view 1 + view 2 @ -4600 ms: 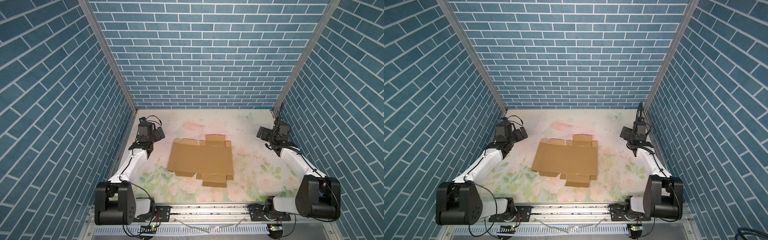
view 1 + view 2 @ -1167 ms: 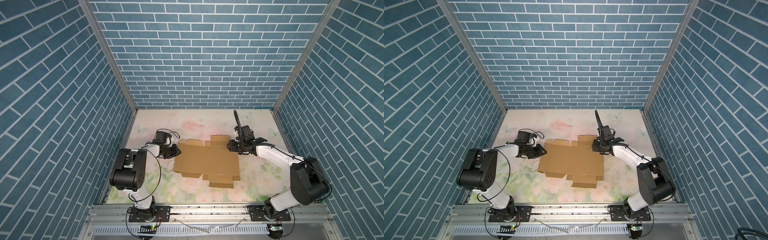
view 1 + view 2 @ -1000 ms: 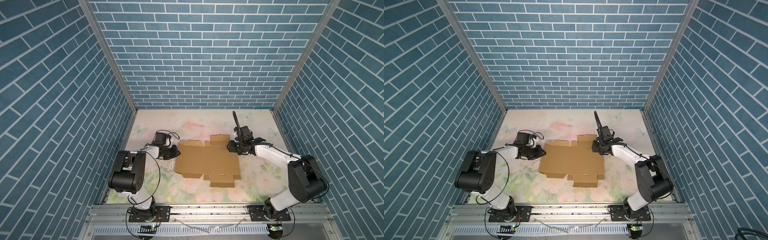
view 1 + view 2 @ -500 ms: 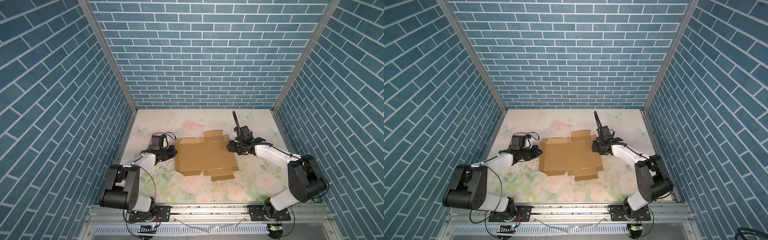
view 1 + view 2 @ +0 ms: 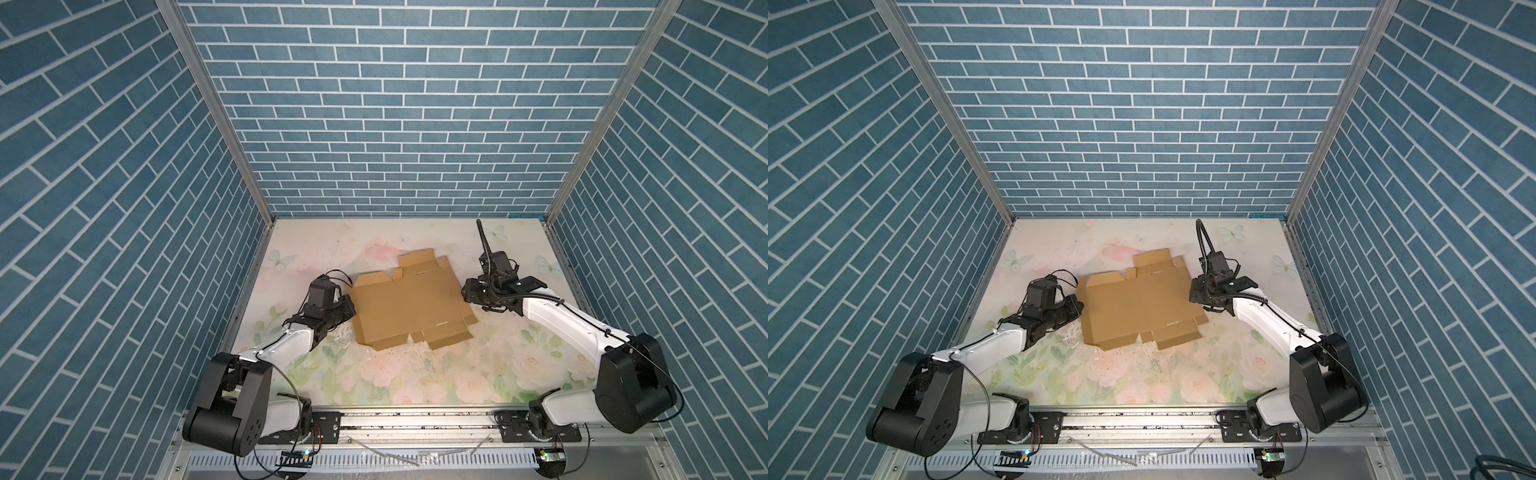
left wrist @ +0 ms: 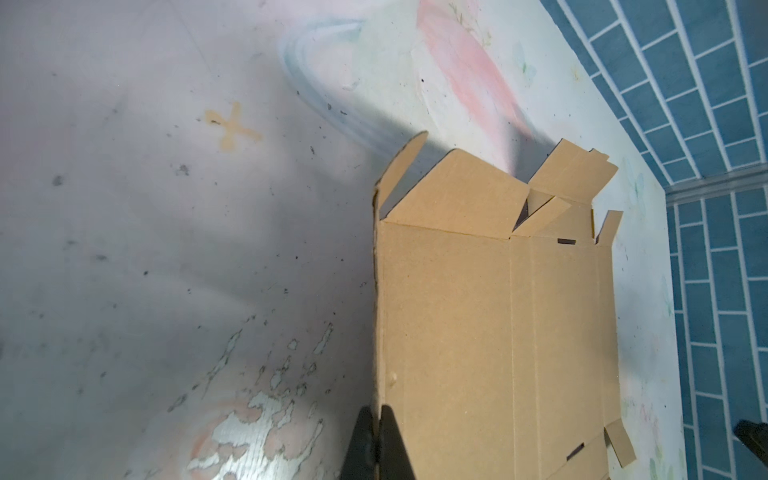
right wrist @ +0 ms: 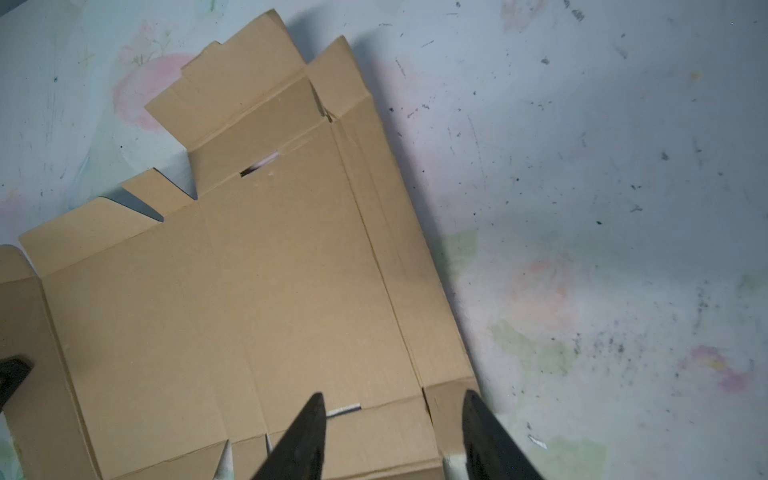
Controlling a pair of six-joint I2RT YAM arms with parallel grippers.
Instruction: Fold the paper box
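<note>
With the left claw pinching the paper box edge, the spread right claw should fold along the crease.

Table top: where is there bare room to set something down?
Bare: the far strip between paper box and back wall; the near strip before the front rail. Crowded: the box's left edge, clamped by the left end effector; its right edge, under the open right end effector.
</note>
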